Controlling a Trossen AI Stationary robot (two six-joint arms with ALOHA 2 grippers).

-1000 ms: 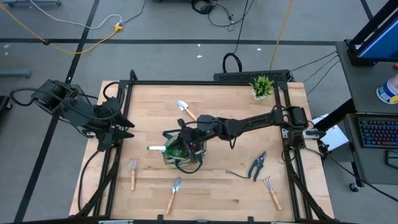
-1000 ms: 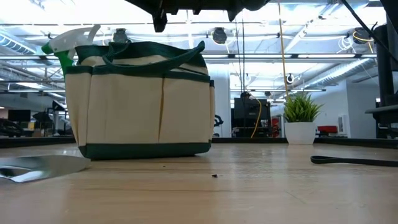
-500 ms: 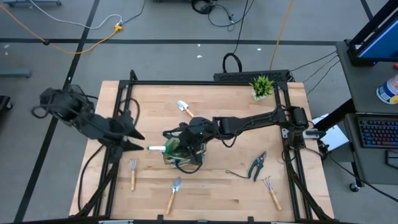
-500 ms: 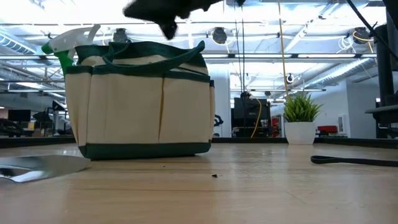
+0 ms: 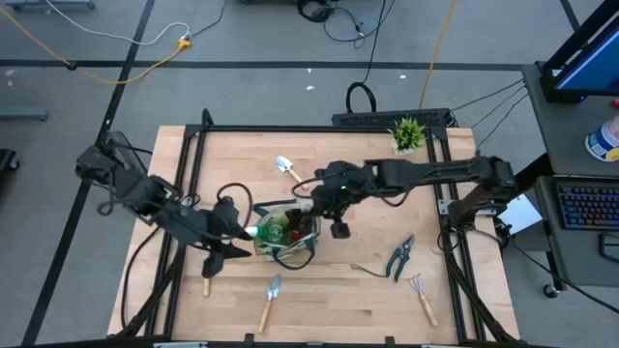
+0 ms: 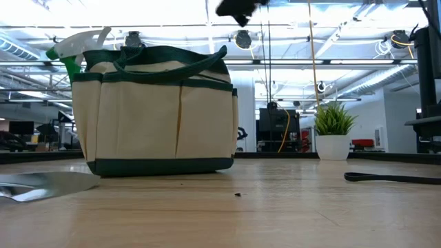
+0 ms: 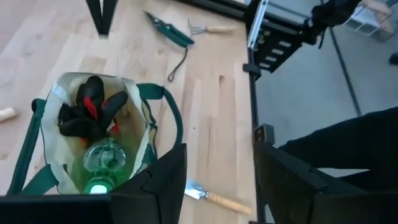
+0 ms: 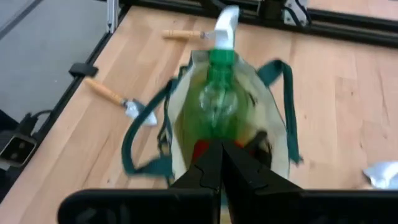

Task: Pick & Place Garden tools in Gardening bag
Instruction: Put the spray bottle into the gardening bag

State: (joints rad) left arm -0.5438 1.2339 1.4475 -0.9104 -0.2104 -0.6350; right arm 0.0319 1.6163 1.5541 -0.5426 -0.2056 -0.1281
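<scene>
A wooden surface (image 5: 348, 280) is seen from above, with a beige bag (image 5: 285, 232) trimmed in green standing near its middle. Inside the bag, a green spray bottle (image 8: 219, 106) lies with its white nozzle poking over the rim, and a red-and-black item (image 7: 90, 112) is tucked beside it. The left gripper (image 5: 235, 230) is positioned just beside the bag on its left, the fingers (image 7: 165, 186) parted about halfway with nothing held between them. The right gripper (image 5: 338, 229) is raised above the bag's right edge, its fingers (image 8: 214, 168) pressed fully together and empty. Several tools are left on the surface: a trowel (image 5: 288, 168) behind the bag, another trowel (image 5: 270, 301) in front of it, a fork-rake (image 5: 206, 274) at the front left, partly hidden under the left arm, teal shears (image 5: 398, 257) to the right, and a second fork-rake (image 5: 422, 296) near the front right corner. A small potted plant (image 5: 407, 133) is placed at the back right corner.
</scene>
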